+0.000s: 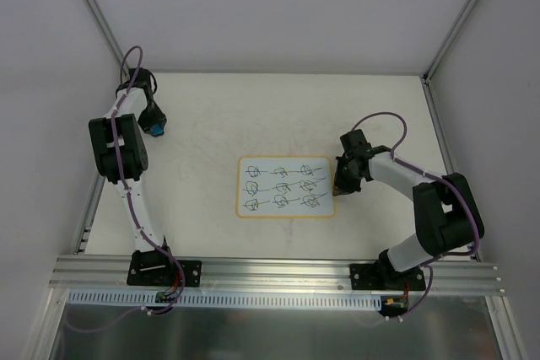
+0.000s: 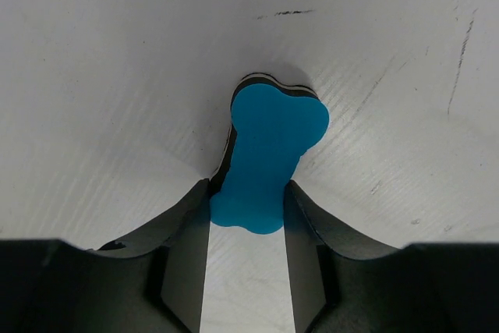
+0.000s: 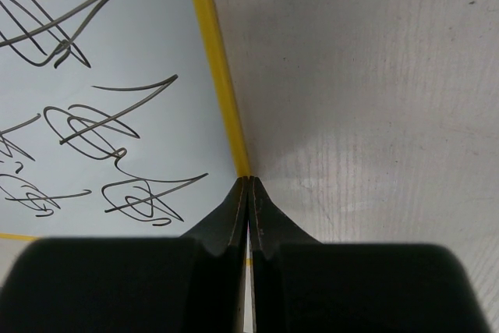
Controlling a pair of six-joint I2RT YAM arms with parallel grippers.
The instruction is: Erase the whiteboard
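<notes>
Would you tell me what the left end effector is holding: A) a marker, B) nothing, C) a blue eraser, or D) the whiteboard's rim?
C: in the left wrist view, the left end effector has a finger on each side of the blue, bone-shaped eraser.

Top view: diffuse overhead light is flooding the tabletop evenly. The arms are casting only faint, soft-edged shadows, and the walls are reading pale grey.

Left wrist view: the blue eraser is throwing a soft grey shadow around its far end. The left tool is sitting dark and slightly soft near the lens.

Right wrist view: the whiteboard is taking a cool bluish cast, with the scribbles showing sharp. The right tool is rendering near-black, and a dim shadow is pooling beside its tips.
</notes>
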